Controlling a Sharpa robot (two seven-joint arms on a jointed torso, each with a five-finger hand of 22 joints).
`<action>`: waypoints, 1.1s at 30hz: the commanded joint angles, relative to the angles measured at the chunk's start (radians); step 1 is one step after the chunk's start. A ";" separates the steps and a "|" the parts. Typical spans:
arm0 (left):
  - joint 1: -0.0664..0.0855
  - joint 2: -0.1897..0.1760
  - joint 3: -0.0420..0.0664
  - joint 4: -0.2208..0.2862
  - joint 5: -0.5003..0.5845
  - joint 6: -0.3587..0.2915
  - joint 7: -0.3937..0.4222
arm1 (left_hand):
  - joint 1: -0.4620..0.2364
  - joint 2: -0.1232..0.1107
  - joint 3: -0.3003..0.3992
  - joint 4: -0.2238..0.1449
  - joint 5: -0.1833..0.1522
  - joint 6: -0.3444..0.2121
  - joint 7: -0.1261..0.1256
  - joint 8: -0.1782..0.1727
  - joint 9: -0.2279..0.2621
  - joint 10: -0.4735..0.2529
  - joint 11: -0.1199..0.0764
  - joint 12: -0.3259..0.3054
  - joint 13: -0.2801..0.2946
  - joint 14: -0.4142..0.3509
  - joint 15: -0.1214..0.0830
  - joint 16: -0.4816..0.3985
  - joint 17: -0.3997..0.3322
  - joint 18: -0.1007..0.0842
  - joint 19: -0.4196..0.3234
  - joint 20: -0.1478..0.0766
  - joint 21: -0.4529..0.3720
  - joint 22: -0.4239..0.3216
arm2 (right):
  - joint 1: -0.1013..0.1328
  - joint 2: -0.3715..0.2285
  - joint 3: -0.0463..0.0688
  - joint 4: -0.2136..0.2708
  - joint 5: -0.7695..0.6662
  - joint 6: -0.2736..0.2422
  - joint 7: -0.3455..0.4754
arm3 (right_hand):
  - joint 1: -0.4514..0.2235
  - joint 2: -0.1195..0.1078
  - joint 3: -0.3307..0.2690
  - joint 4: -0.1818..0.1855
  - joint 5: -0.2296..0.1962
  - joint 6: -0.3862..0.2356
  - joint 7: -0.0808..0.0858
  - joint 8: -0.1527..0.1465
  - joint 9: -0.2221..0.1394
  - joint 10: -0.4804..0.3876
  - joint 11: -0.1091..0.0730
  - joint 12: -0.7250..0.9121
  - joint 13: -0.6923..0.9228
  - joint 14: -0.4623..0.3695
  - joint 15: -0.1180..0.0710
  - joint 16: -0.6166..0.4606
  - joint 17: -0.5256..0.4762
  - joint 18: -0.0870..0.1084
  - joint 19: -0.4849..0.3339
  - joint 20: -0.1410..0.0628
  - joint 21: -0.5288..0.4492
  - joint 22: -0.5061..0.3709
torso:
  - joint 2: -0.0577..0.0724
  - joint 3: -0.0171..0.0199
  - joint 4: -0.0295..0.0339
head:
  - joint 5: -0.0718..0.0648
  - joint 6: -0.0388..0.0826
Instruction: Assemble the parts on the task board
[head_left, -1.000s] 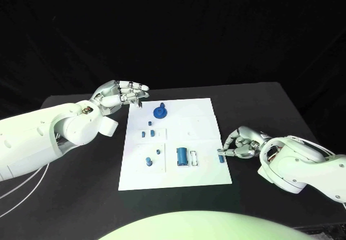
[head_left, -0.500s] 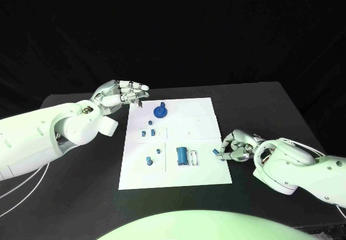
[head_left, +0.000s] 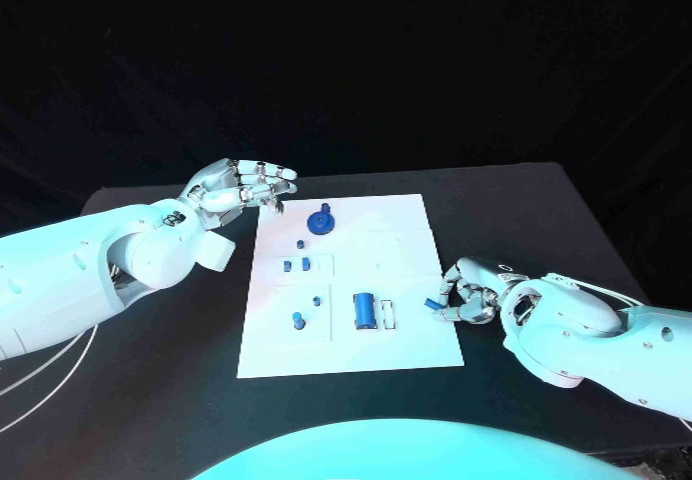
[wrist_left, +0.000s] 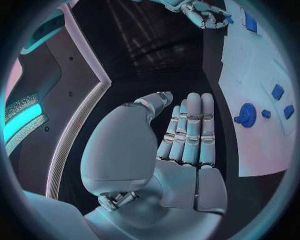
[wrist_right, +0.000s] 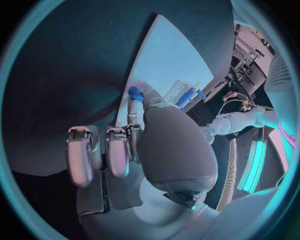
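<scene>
The right hand (head_left: 470, 298) pinches a small blue part (head_left: 433, 301) at the board's (head_left: 404, 225) right edge; the left hand (head_left: 238, 184), fingers apart and holding nothing, hovers farther off.

Glossy metal right robot hand (head_left: 469, 298) pinches a smooth blue plastic part (head_left: 433, 302) beside the matt white task board (head_left: 404, 225).

White task board (head_left: 407, 225); blue parts (head_left: 365, 311)

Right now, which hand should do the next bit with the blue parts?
Right. The right hand already pinches a small blue part at the board's edge; the left hand hovers empty beyond the far corner.
</scene>
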 joint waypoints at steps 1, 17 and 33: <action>0.000 0.000 0.000 0.002 0.006 0.007 0.008 | 0.000 0.009 -0.004 0.002 0.000 -0.004 0.000 0.004 -0.001 -0.006 0.000 0.004 0.001 -0.003 0.003 -0.007 -0.001 0.006 0.003 0.003 -0.003 -0.002 | -0.017 0.009 -0.012 -0.004 -0.068 0.089 -0.045 | 0.018 0.000 0.014 -0.001 0.005 0.005 -0.001 -0.009 -0.046 0.033 -0.006 -0.005 0.166 0.091 -0.001 0.003 0.197 -0.013 0.092 -0.001 0.001 0.251 | 0.000 -0.0003 0.0001 | -0.001 0.001; 0.000 -0.003 0.000 0.005 0.006 0.003 0.008 | 0.000 0.010 -0.004 0.002 0.000 -0.003 0.000 0.005 -0.002 -0.007 0.000 0.006 0.001 -0.002 0.003 -0.007 -0.001 0.006 0.005 0.003 -0.005 -0.003 | -0.011 0.025 -0.012 0.033 -0.148 0.055 -0.087 | 0.080 -0.019 0.226 -0.010 0.007 0.035 -0.003 -0.034 -0.069 0.034 -0.008 -0.005 0.169 0.091 -0.003 0.003 0.200 -0.016 0.096 -0.003 0.015 0.255 | 0.000 -0.0014 0.0007 | -0.007 0.003; 0.000 -0.005 0.000 0.008 0.005 0.001 0.008 | 0.002 0.010 -0.004 0.001 0.000 -0.003 0.000 0.006 -0.002 -0.007 0.000 0.006 0.001 -0.002 0.003 -0.007 -0.001 0.007 0.005 0.003 -0.005 -0.003 | 0.051 0.032 -0.011 0.111 -0.097 -0.045 -0.057 | -0.002 -0.033 0.330 -0.010 0.003 0.047 -0.013 -0.032 -0.065 0.043 -0.017 0.001 0.175 0.093 -0.010 0.006 0.208 -0.020 0.102 -0.009 0.038 0.261 | 0.001 -0.0002 0.0001 | -0.008 0.001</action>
